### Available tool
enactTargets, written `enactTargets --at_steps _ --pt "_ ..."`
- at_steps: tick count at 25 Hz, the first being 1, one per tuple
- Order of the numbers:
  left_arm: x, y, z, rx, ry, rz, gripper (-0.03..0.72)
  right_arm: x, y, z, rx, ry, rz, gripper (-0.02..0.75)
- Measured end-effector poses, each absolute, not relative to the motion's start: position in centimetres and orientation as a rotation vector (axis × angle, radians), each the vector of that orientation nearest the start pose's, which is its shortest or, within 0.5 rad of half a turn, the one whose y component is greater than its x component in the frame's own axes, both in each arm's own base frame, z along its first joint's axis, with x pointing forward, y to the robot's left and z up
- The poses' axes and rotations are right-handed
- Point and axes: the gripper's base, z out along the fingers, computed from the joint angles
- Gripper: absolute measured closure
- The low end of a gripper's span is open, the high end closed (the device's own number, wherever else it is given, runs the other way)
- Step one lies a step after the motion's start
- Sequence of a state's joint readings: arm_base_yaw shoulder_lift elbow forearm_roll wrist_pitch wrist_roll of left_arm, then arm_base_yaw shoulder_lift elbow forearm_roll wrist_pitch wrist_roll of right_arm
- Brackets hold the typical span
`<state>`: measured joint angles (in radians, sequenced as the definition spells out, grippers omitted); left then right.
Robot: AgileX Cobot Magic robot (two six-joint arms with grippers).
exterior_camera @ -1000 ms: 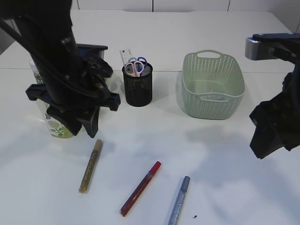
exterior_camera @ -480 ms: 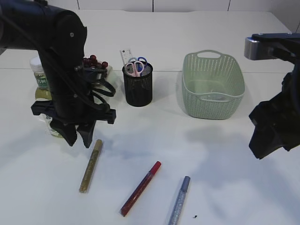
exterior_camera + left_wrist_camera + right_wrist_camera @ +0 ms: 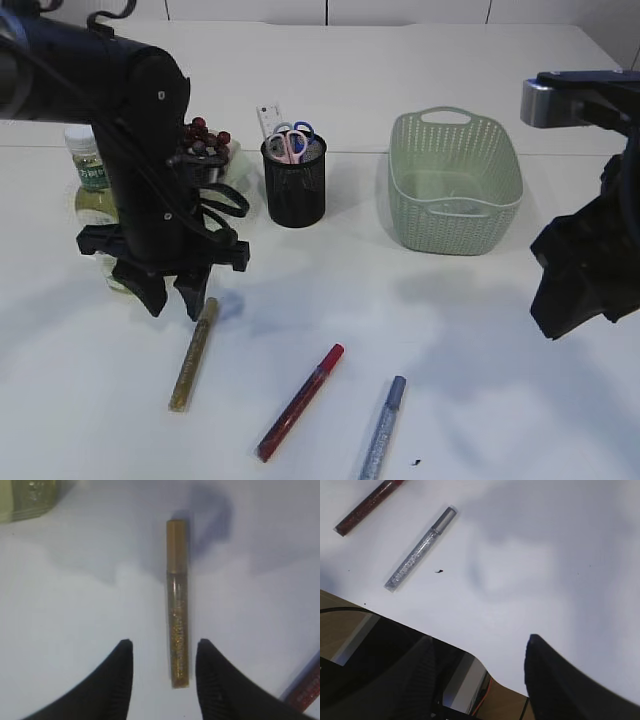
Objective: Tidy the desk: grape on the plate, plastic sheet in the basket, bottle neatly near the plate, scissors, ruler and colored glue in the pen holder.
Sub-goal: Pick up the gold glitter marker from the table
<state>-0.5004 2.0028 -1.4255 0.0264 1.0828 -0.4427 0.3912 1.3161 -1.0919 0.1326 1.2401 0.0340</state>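
A white counter [image 3: 420,330] fills the exterior view, with white cabinet fronts along the top edge. At upper centre stands a black mesh pen holder [image 3: 294,185] with scissors [image 3: 292,140] and a ruler [image 3: 266,118] in it; right of it sits a pale green basket [image 3: 455,185]. A bottle [image 3: 92,180] and grapes [image 3: 203,135] stand at the left, partly behind the arm.

The left end effector [image 3: 171,298] hangs at left centre, jaws parted and empty, just above the cap end of the gold glue pen [image 3: 194,352]. In the left wrist view that pen [image 3: 177,605] lies lengthwise, its lower end between the two fingertips [image 3: 120,670], nearer the right one.

A red glue pen [image 3: 299,402] and a silver glue pen [image 3: 383,428] lie at lower centre. The right end effector [image 3: 480,665] is open, empty, well apart from them.
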Motion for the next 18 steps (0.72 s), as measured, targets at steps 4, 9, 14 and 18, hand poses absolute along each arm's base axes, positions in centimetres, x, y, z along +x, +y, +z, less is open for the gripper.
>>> enactTargets --at_steps 4,9,14,18 --pt "34.0 -18.5 15.9 0.132 3.166 0.042 0.374 21.3 10.0 30.5 -0.482 2.930 0.251 0.289" --pt "34.2 -18.6 14.7 0.136 3.187 0.038 0.375 21.3 10.0 30.5 -0.482 2.930 0.251 0.289" --pt "34.4 -18.9 14.3 0.153 3.166 -0.005 0.386 21.3 10.0 30.5 -0.484 2.930 0.251 0.289" --pt "34.5 -18.9 14.1 0.158 3.166 -0.011 0.389 21.3 10.0 30.5 -0.484 2.930 0.251 0.289"
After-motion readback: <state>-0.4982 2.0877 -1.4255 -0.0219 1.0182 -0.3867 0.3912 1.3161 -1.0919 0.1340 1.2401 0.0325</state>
